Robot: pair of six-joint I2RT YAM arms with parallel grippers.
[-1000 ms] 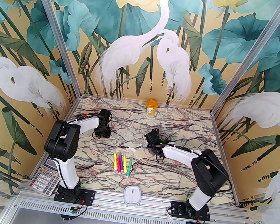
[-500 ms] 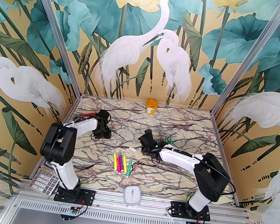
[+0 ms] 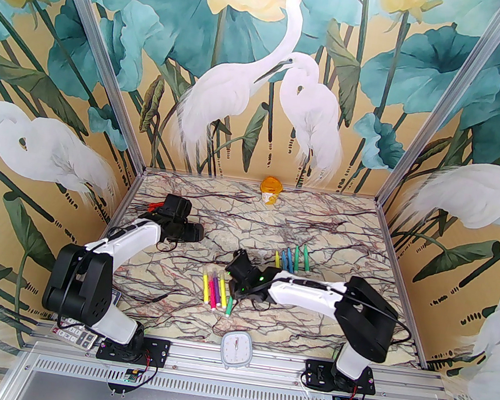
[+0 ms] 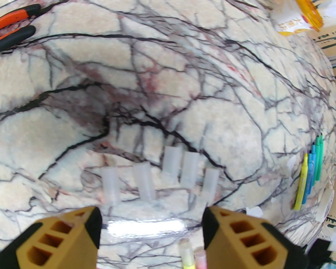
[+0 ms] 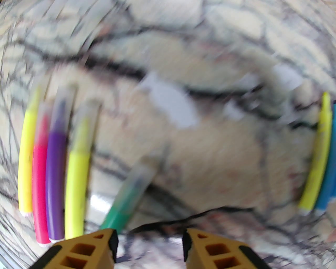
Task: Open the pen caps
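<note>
Left wrist view: left tool (image 4: 151,214) at bottom stands wide and empty, five pen caps (image 4: 172,164) lying mid-frame; right tool (image 5: 149,233) parted, empty, pens (image 5: 55,170) at left.

The far strip of my table (image 3: 320,223) is bare marble, with only a cup (image 3: 270,189) at the back edge. Just ahead of my left gripper (image 4: 151,223), whose jaws are spread and empty, a row of caps (image 4: 144,181) lies across the way, and pliers (image 4: 15,26) sit well off to their left. A bare lane runs between the capped pens (image 3: 214,288) and the uncapped pens (image 3: 292,258), but my right arm (image 3: 306,290) stretches over it. A green pen (image 5: 123,207) lies just beside the left finger of my right gripper (image 5: 149,241). At the near edge a timer (image 3: 235,350) sits mid-rail and a calculator (image 3: 79,336) sits in the left corner.
</note>
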